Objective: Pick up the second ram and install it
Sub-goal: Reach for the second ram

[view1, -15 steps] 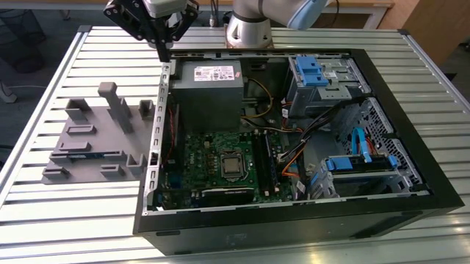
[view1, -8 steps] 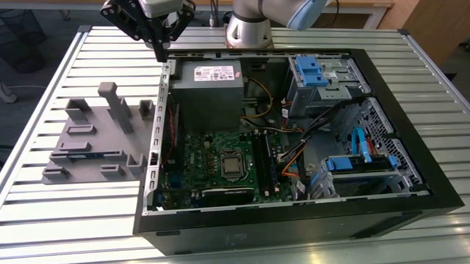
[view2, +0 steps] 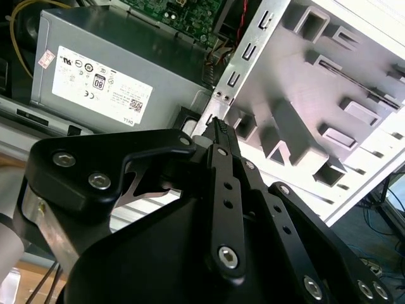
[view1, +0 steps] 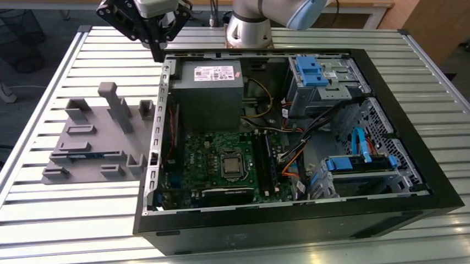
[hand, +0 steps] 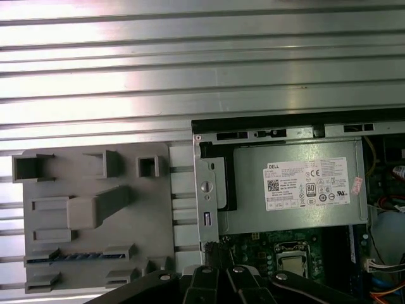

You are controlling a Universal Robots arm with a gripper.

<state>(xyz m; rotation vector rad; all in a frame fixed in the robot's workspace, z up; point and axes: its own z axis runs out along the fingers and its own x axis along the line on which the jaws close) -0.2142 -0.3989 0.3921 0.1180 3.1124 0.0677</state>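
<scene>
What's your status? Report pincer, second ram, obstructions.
Pincer shut, empty, over a corner of the case, near the power supply. Second ram lying in a slot of the grey holder, untouched. Nothing lying over it.

White printed label [hand: 307, 183], marks and barcode, on grey power supply [hand: 247, 196]

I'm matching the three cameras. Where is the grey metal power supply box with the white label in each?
Exterior view: the grey metal power supply box fills the open case's far corner.
First wrist view: it lies just inside the case wall.
Second wrist view: it lies beyond the black gripper.
Shared landmark: the grey plastic fixture outside that wall.
</scene>
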